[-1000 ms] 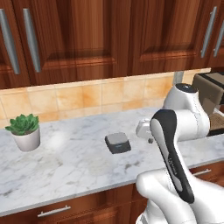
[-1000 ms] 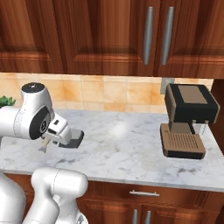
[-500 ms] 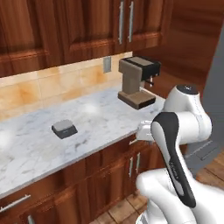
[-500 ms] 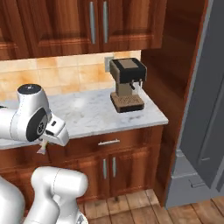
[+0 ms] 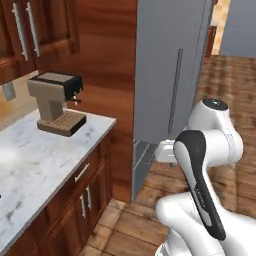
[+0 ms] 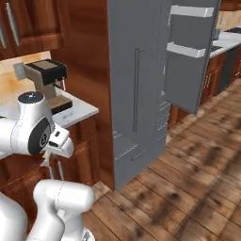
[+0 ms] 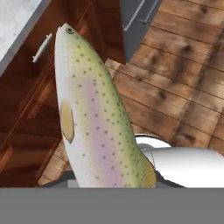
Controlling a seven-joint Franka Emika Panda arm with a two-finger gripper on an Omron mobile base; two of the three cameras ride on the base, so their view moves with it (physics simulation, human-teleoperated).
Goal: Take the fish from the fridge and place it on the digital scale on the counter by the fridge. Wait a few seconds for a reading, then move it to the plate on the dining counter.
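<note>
Standing beside fridge (image 5: 170, 75): coffee machine (image 5: 55, 102) on counter (image 5: 35, 165).

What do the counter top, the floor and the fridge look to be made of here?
Counter top: polished marble by its look, white with grey veining.
Floor: wood planks, reddish-brown with visible seams and grain, faint sheen.
Fridge: flat matte grey panels, probably painted or brushed metal; the render leaves that open.
</note>
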